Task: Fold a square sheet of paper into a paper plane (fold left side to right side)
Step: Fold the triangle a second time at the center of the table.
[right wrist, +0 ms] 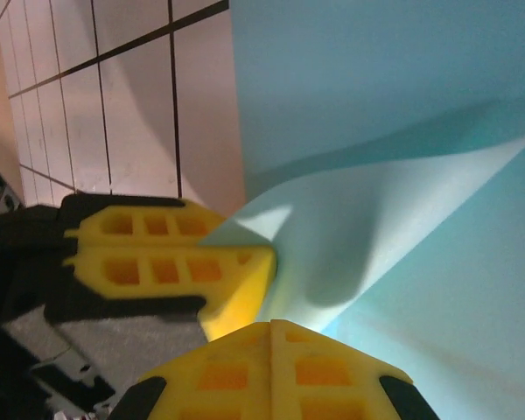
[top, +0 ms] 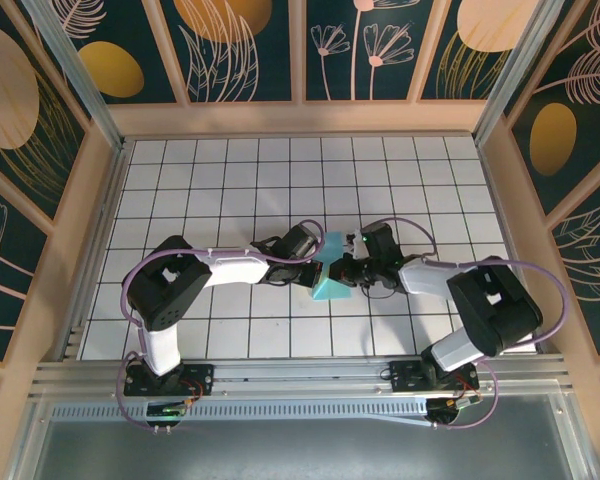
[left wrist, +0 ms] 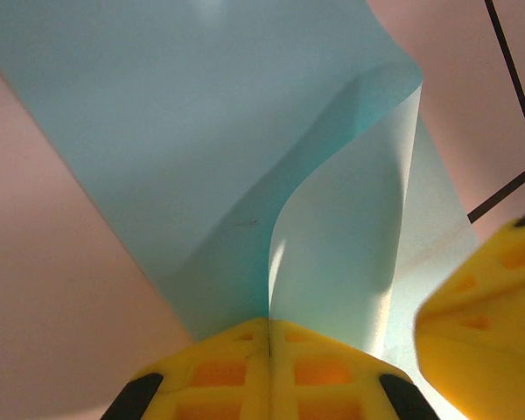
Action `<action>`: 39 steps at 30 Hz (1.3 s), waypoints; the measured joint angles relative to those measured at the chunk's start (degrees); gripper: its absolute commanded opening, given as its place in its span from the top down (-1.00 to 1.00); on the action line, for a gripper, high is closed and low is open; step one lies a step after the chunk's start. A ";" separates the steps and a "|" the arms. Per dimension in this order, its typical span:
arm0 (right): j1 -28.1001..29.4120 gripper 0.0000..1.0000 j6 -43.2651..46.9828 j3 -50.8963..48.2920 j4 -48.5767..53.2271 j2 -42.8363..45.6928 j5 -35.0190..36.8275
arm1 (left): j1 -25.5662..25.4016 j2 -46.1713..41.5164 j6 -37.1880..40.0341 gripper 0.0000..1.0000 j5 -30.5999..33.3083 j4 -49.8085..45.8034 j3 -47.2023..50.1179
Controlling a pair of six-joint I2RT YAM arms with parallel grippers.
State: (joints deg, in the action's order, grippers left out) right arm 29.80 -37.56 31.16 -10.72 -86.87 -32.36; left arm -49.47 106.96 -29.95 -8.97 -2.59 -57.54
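Pinching the square sheet of paper (top: 326, 288), left tool (left wrist: 269, 329) beside right tool (right wrist: 271, 327)

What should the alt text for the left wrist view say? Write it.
The left end effector is shut on the edge of the turquoise paper, holding up a flap that curls over the flat sheet. The right end effector is at lower right, and the white gridded table lies on either side.
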 measured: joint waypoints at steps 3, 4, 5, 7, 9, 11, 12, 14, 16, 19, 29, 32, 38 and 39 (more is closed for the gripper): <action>0.00 1.00 -0.13 0.74 -0.48 -1.60 0.09 | 0.00 0.00 0.00 1.00 0.00 0.00 0.00; 0.00 1.00 -0.13 1.05 -0.57 -2.10 0.11 | 0.00 0.00 0.00 1.00 -0.02 0.00 0.00; 0.00 1.00 -0.11 1.31 -0.68 -2.51 0.24 | 0.00 0.00 0.00 1.00 -0.02 0.00 0.00; 0.00 1.00 -0.11 1.68 -0.87 -3.13 0.48 | 0.00 0.00 0.00 1.00 -0.02 0.00 0.00; 0.00 1.00 -0.11 1.70 -0.92 -3.37 0.70 | 0.00 0.00 0.00 1.00 0.00 0.00 0.00; 0.00 1.00 -0.09 1.70 -0.94 -3.52 0.92 | 0.00 0.00 0.00 1.00 0.00 0.00 0.00; 0.00 1.00 -0.09 1.70 -0.92 -3.65 0.94 | 0.00 0.00 0.00 1.00 0.00 0.00 0.00; 0.00 1.00 -0.07 1.70 -0.90 -4.02 1.14 | 0.00 0.00 0.00 1.00 -0.02 0.00 0.00; 0.04 1.00 -0.07 1.70 -0.83 -4.22 1.40 | 0.00 0.00 0.00 1.00 0.00 0.00 0.00; 0.07 1.00 0.11 1.70 -0.66 -4.22 1.77 | 0.00 0.02 0.00 1.00 -0.02 0.02 0.00; 0.20 1.00 0.13 1.70 0.66 -4.81 3.39 | 0.00 0.04 0.00 1.00 -0.02 0.07 0.00; 0.22 1.00 0.13 1.70 0.66 -4.81 3.69 | 0.00 0.04 0.00 1.00 -0.02 0.22 0.04; 0.22 1.00 0.15 1.46 0.57 -4.83 4.04 | 0.00 0.04 -0.02 0.99 0.07 0.48 0.15; 0.22 1.00 0.13 1.40 0.48 -4.83 4.04 | -0.02 0.04 -0.02 0.93 0.22 0.46 0.15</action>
State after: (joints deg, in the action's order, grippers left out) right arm 30.02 -37.43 32.56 -10.24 -91.70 -28.32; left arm -49.50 107.00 -29.98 -8.75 -2.13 -57.39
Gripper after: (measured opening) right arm 0.050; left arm 0.043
